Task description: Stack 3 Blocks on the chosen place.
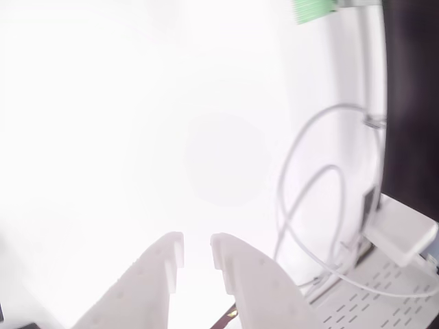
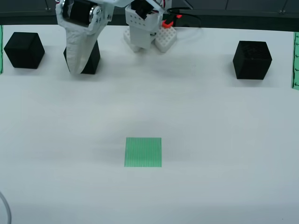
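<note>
From above, three black blocks stand along the far side of the white table: one at the far left [image 2: 24, 50], one at the right [image 2: 252, 59], and a middle one [image 2: 93, 59] half hidden behind my gripper [image 2: 74, 69]. The gripper hangs in front of that middle block, pointing down. The chosen place [image 2: 143, 151], a green striped square, lies bare in the middle of the table, well apart from all the blocks. In the view that rides on the gripper, my gripper [image 1: 197, 241] has its two white fingers a narrow gap apart, with nothing between them over glaring white table.
The arm's white base [image 2: 145, 32] stands at the back centre with a red connector. Narrow green strips sit at the table's left edge [image 2: 1, 49] and right edge [image 2: 295, 60]. The riding view shows looping white cables [image 1: 309, 199], a white box [image 1: 401, 233] and a green strip [image 1: 314, 9].
</note>
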